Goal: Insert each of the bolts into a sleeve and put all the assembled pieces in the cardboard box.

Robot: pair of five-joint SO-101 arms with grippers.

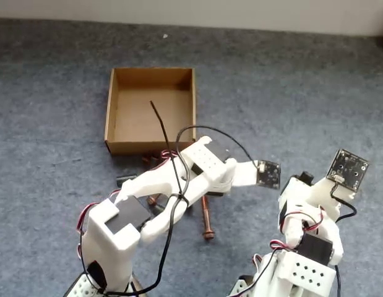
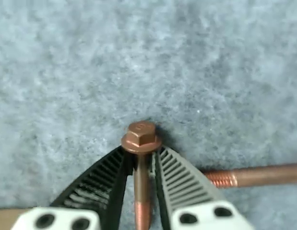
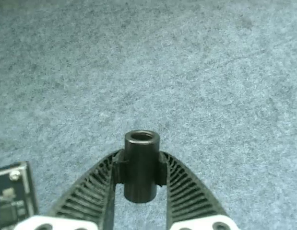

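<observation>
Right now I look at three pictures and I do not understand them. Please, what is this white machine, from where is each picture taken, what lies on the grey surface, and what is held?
You see two white plastic robot arms side by side, the left arm and the right arm. Each ends in a gripper with two black ribbed fingers. The high view looks down from above. The other two pictures come from a small camera on each arm's wrist.

On the grey carpet-like surface stands an open brown cardboard box. A loose copper-coloured bolt lies near the left arm.

The left gripper is shut on a copper-coloured bolt with a hexagonal head. The right gripper is shut on a short black cylindrical sleeve, and its open end shows.
</observation>
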